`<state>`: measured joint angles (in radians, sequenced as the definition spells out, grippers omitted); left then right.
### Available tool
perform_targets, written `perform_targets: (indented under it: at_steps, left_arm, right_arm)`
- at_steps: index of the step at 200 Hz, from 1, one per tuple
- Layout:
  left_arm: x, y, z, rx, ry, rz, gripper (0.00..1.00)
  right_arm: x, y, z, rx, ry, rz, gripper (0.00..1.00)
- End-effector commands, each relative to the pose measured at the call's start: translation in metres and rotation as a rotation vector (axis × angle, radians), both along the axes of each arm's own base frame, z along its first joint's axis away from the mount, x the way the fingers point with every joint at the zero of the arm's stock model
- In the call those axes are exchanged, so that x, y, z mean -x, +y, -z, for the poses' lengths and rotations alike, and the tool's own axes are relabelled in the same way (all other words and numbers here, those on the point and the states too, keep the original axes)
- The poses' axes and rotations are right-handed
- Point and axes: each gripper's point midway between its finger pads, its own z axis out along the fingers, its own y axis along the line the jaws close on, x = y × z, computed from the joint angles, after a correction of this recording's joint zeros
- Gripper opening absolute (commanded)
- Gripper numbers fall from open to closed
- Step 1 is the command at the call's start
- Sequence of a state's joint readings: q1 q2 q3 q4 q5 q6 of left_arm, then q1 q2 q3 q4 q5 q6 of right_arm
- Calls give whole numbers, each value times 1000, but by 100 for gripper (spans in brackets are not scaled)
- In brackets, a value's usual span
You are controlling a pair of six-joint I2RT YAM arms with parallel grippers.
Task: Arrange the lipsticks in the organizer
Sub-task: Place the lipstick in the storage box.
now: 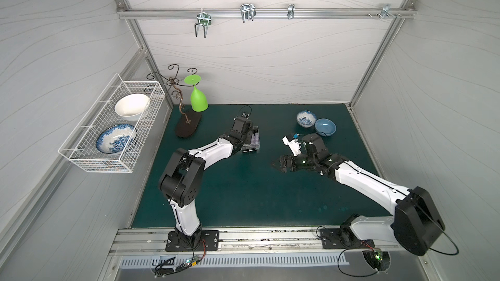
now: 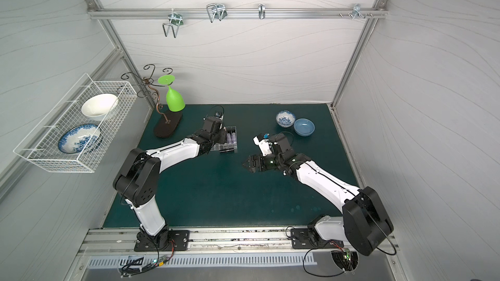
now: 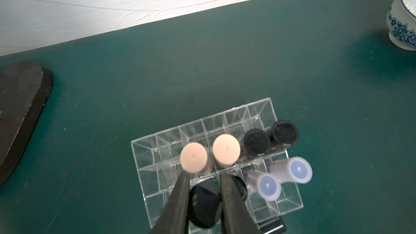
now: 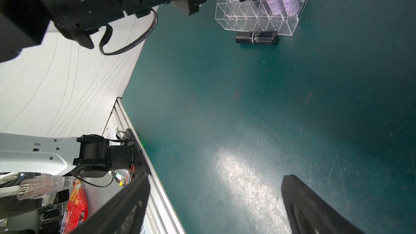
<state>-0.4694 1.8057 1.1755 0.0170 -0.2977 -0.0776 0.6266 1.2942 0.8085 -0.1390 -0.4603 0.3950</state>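
Note:
The clear organizer (image 3: 261, 109) stands on the green mat, mid-back in both top views (image 1: 259, 131) (image 2: 236, 145). Upright in its cells are two pale pink lipsticks (image 3: 225, 147), three black ones (image 3: 257, 141) and two lilac ones (image 3: 269, 185). My left gripper (image 3: 204, 174) hangs over the organizer, shut on a black lipstick (image 3: 203, 205) held upright; how deep it sits in a cell is hidden. Another black lipstick (image 4: 256, 37) lies on the mat against the organizer's front wall (image 1: 249, 151). My right gripper (image 4: 216, 178) is open and holds nothing, above the mat right of the organizer (image 1: 274, 164).
A blue-and-white bowl (image 1: 306, 119) and a plain blue bowl (image 1: 325, 127) sit at the back right. A metal stand on a dark oval base (image 1: 188, 124) holds an inverted green glass (image 1: 198, 98) at the back left. A white wire basket (image 1: 113, 125) with two bowls hangs on the left wall.

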Motion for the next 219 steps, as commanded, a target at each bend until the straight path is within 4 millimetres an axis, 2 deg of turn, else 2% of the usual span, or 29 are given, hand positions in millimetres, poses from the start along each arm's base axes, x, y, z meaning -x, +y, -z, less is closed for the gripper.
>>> perform_targets:
  at_steps: [1, 86, 101, 135, 159, 189, 219]
  left_arm:
    - [-19, -4, -19, 33, -65, -2, 12]
    - [-19, -2, -5, 39, -39, -8, 13]
    - [-17, -1, -7, 45, -45, -9, 19]
    - [-12, 0, -22, 66, -80, -6, 44]
    - [-6, 1, -32, 75, -105, -11, 51]
    - [15, 3, -43, 82, -108, -17, 52]
    - [56, 6, -47, 160, -50, -17, 49]
  right_arm:
    - [-3, 2, -4, -18, -10, -7, 95]
    - [-3, 5, 1, -14, 7, -18, 94]
    - [-4, 6, 1, -13, 8, -19, 95]
    - [-5, 5, 3, 17, 4, -12, 96]
    - [-5, 5, 6, 75, -26, 4, 98]
    - [-5, 6, 9, 109, -53, 24, 97]
    - [-6, 5, 13, 113, -58, 48, 96]
